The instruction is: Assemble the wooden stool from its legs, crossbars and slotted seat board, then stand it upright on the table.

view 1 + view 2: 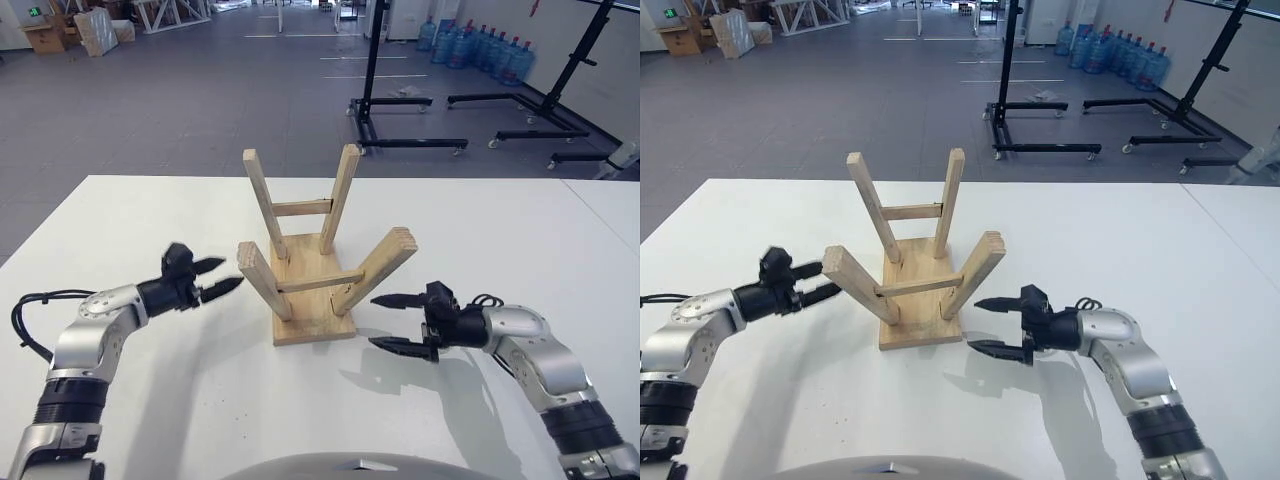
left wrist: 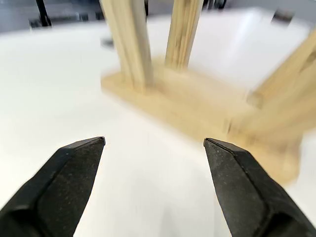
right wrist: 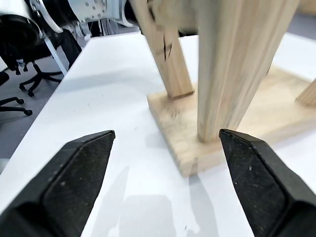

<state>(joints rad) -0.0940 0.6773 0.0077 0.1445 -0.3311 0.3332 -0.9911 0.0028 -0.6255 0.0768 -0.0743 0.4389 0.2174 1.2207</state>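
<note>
Starting at the left: left gripper (image 1: 232,272) low over the white table (image 1: 120,220), jaws released and spread wide, grasping nothing. Just ahead of its tips, the near-left leg (image 1: 265,282) of the wooden stool (image 1: 305,262); touching or apart, cannot tell. From the left wrist view, past both black fingers (image 2: 64,177): seat board (image 2: 197,106) flat on the tabletop ahead of the jaws, with legs rising from it, all blurred.

Between the two grippers, the stool itself, upside down: seat board down on the table, four legs splayed upward. One crossbar (image 1: 300,208) joining the pair farther from the jaws, another crossbar (image 1: 320,282) joining the nearer pair. Bare pale wood; small dark marks (image 3: 165,47) on one leg, not legible as writing.

Moving right: right gripper (image 1: 372,320), jaws likewise released and wide apart, holding nothing, tips pointing at the stool, just beside the near-right leg (image 1: 375,268) and the board's near-right corner. From the right wrist view, that leg upright ahead of the gap between the fingers (image 3: 74,177), with the board's corner lying below it.

Far beyond the jaws, on the grey floor: green sign (image 1: 34,11) at back left, lettering too small to read; blue water bottles (image 1: 480,45) at back right, labels likewise too small.
</note>
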